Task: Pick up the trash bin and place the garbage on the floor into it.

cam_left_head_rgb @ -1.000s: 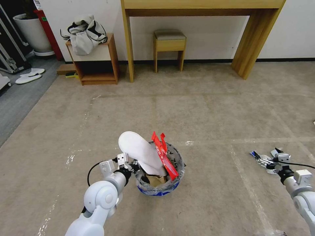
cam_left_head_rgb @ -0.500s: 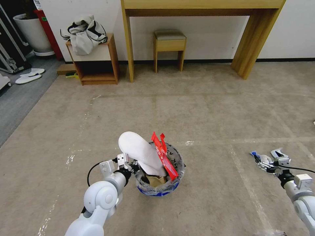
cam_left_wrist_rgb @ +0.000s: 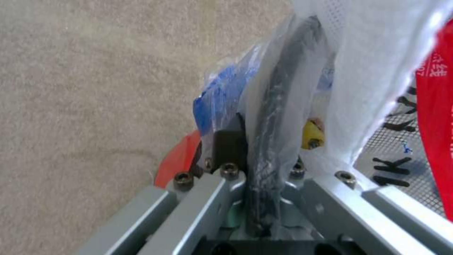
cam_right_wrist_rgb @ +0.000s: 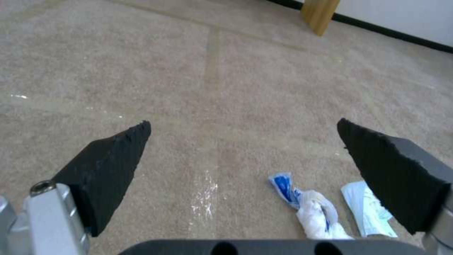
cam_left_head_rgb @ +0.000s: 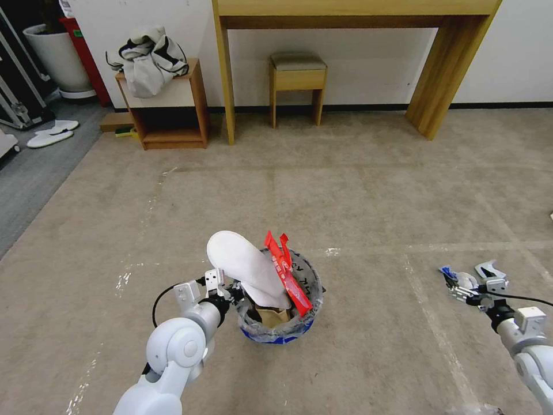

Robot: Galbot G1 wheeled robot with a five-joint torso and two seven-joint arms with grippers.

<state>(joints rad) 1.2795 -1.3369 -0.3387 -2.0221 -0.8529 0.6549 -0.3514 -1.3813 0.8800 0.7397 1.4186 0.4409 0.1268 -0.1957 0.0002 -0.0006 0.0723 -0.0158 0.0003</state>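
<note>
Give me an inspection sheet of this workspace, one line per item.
Surface: beige carpet floor, pale streaks.
Job's things: trash bin holding a white slipper, red wrapper, brown paper bag; white-blue crumpled papers on the floor.
Clutter: two white slippers far left.
Grippers: left claw shut on the trash bin's rim; right claw open over the papers.
Cables: black cable at left wrist.
Surroundings: wooden desk, stool, jacket on a shelf unit, white planter.

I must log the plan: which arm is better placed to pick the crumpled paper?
Right: its open claw hovers over the white-blue crumpled paper, while the left claw grips the trash bin.
</note>
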